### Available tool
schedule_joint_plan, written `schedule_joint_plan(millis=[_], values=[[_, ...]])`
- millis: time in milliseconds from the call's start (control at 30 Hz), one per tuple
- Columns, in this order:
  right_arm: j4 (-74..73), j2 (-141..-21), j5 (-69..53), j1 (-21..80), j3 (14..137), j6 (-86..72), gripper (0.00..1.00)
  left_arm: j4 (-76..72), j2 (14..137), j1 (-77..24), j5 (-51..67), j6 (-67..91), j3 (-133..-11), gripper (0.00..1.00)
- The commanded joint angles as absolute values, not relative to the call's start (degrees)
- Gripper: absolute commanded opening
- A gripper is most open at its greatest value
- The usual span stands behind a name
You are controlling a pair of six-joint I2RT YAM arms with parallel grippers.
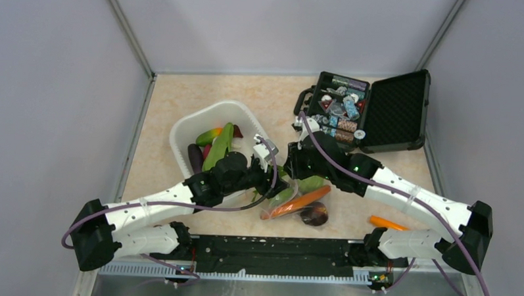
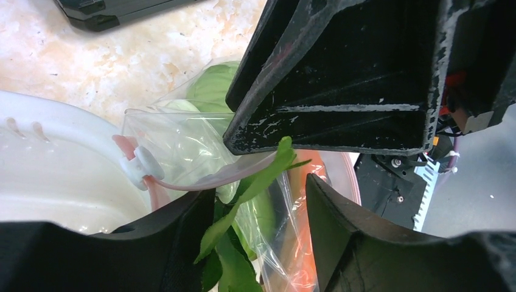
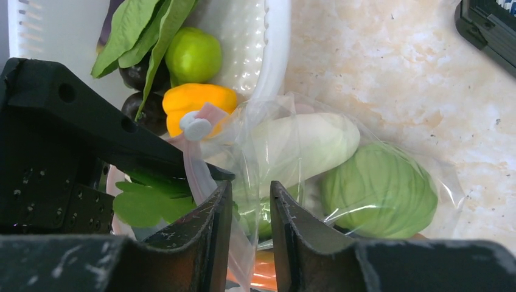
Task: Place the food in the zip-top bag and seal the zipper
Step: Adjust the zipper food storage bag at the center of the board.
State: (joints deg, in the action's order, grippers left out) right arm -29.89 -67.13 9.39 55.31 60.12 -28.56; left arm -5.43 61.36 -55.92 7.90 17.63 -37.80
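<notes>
The zip-top bag (image 1: 296,200) lies on the table (image 1: 248,88) in front of both arms. Its mouth is against the near right corner of the white tub (image 3: 277,48). My right gripper (image 3: 251,185) has its fingers narrow on the mouth edge. The pink zipper (image 3: 196,164) and clear film pass between them, but are not pinched yet. The white slider (image 3: 195,128) sits at the end of the strip, just beside the tub's rim.

My left gripper (image 2: 260,185) is spread wide, with a green leafy piece (image 2: 243,204) and loose film in the gap. The two grippers are very near each other, so there is little room between them.

Through the film I see a white radish (image 3: 304,146), a green cabbage (image 3: 377,188) and a carrot (image 1: 297,203). A dark purple piece (image 1: 314,214) is at the bag's near corner. A second carrot (image 1: 387,223) lies beside the right arm, apart from the bag. The open black case (image 1: 379,109) stands at the far right, with bare table between it and the bag.
</notes>
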Motion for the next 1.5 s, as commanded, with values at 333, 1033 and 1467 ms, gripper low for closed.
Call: schedule_joint_plan(millis=[333, 1033, 1467], values=[[-33.0, -62.4, 7.9, 55.1, 64.0, -24.0, 0.51, -3.3, 62.1, -55.7, 6.8, 15.5, -39.2, 0.46], [-30.9, -59.5, 1.0, 55.1, 55.6, -28.2, 0.41, -2.9, 62.4, -55.6, 5.7, 15.3, -39.3, 0.41], [-28.7, -62.8, 5.4, 57.0, 54.5, -29.2, 0.28, -2.9, 62.2, -55.5, 5.2, 15.4, -39.1, 0.4]])
